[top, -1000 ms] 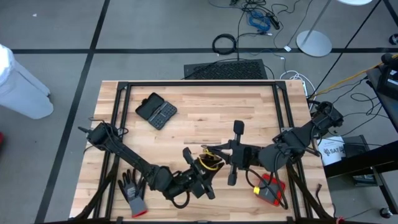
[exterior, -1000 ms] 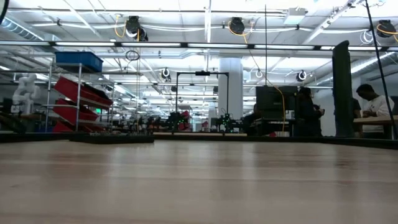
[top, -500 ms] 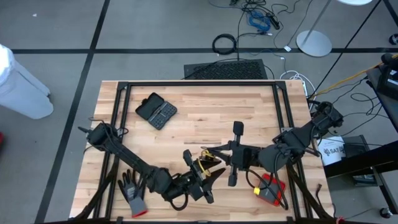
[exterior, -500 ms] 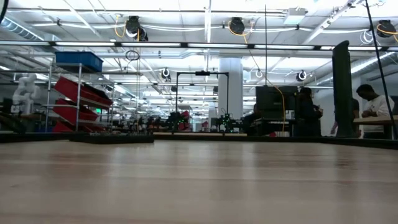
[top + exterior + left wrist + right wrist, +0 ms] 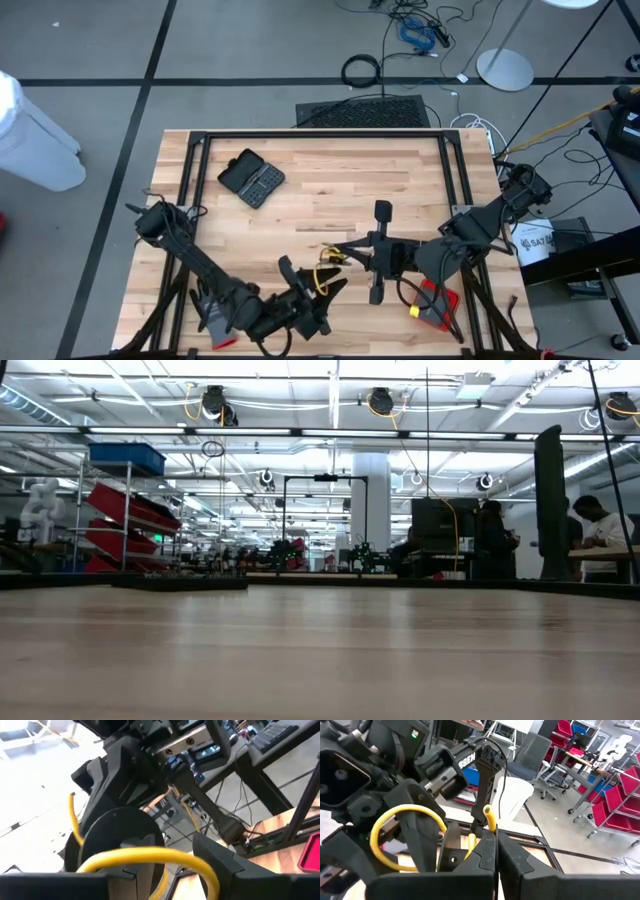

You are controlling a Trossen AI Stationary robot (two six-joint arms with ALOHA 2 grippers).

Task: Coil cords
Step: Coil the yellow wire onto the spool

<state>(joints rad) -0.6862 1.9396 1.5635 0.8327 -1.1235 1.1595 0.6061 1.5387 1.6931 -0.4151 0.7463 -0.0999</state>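
Note:
The thin yellow cord (image 5: 325,268) forms a small loop in the air between my two grippers, near the table's near middle. My right gripper (image 5: 332,250) comes from the table's right and is shut on the cord. My left gripper (image 5: 312,282) comes from the near left, open, with its fingers at the loop. The loop shows in the left wrist view (image 5: 150,854) and in the right wrist view (image 5: 385,820). The low view shows the table top, the black case and the room beyond. My left gripper is open and the cord's loop (image 5: 200,862) lies across its spread fingers. One finger (image 5: 420,837) stands inside the loop, hooked through it. The loop hangs clear of the table. My right gripper pinches the cord near its free end (image 5: 491,826) between its two shut fingers, level, from the table's right. A short yellow stub (image 5: 488,813) sticks out beyond the fingers. The rest curves away toward my left gripper.
A black case (image 5: 252,178) lies at the far left of the table. A grey glove (image 5: 212,318) lies under my left arm near the near edge. A red object (image 5: 437,305) lies under my right arm. Black frame rails (image 5: 320,134) run around the table.
My left gripper has drawn back toward the table's near left edge, its arm now over the glove. The cord loop has gone with it and stretched out from my right gripper, which has hardly moved and stayed shut.

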